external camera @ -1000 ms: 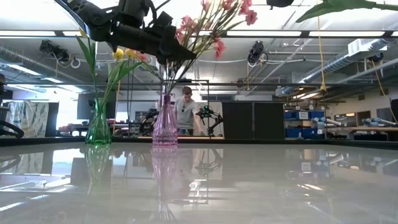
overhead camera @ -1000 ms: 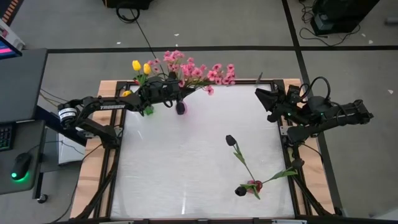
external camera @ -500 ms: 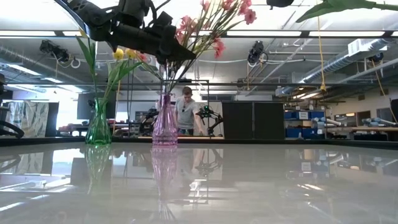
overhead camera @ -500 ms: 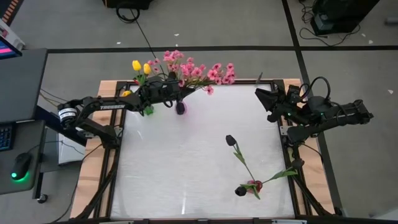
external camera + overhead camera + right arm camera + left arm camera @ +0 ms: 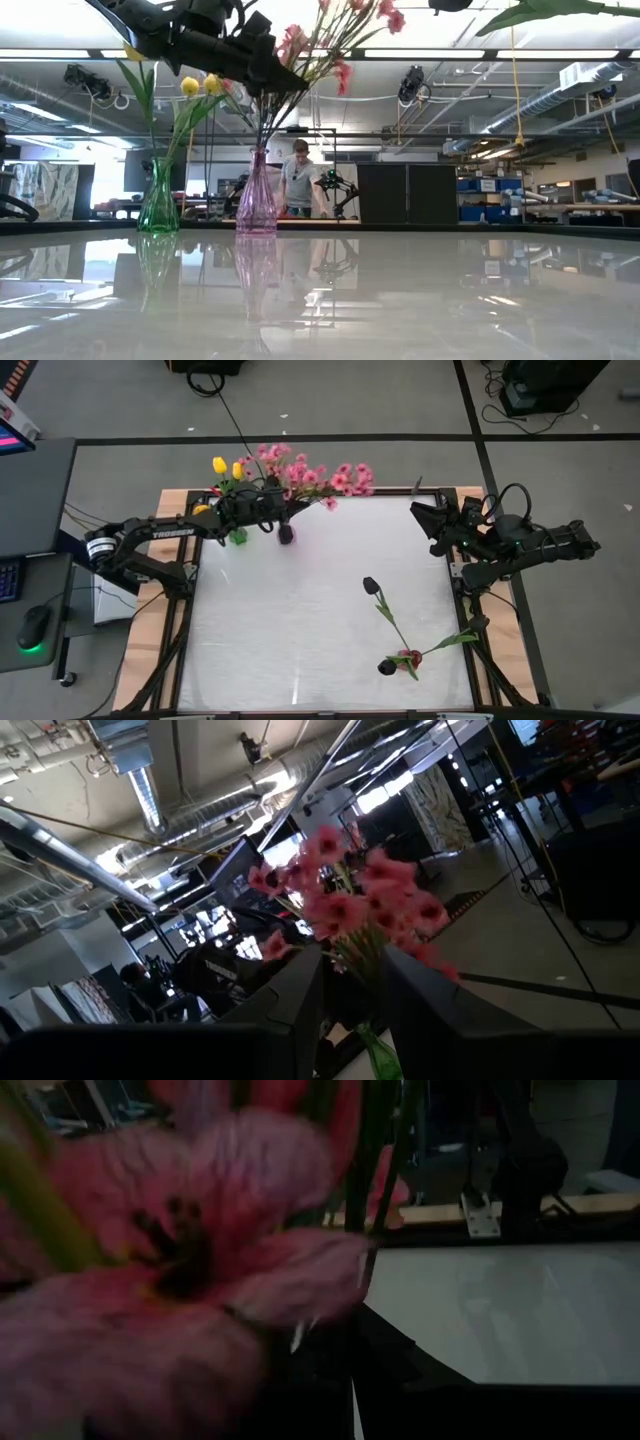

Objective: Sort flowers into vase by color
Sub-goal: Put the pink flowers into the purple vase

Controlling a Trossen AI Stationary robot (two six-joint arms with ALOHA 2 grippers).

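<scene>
As I looked down from above, my left hand [image 5: 281, 508] sat over the far edge of the bench [image 5: 300, 630], fingers pinched shut on the stems of the pink blossoms [image 5: 320, 475], right above the purple vase [image 5: 287, 534] that held them. Just to that hand's outer side stood the green vase [image 5: 238, 536] with the yellow tulips [image 5: 227, 466], close enough to crowd it. The right hand [image 5: 432, 525] waited at the bench's far right corner, partly open, holding nothing I could see.

The level camera showed me what the overhead one did not: both vases upright, the purple vase [image 5: 257, 200] and green vase [image 5: 158, 205] apart, and the left arm [image 5: 190, 40] crossing in front of the pink stems above them. A person [image 5: 298, 185] stood in the room beyond. The left wrist camera was about half filled by one pink blossom [image 5: 190, 1270].

Three dark tulips [image 5: 390, 625] lay well away from the left hand, toward the bench's near right; one stem [image 5: 462, 635] reached to the right edge. The bench's middle and near left lay open.
</scene>
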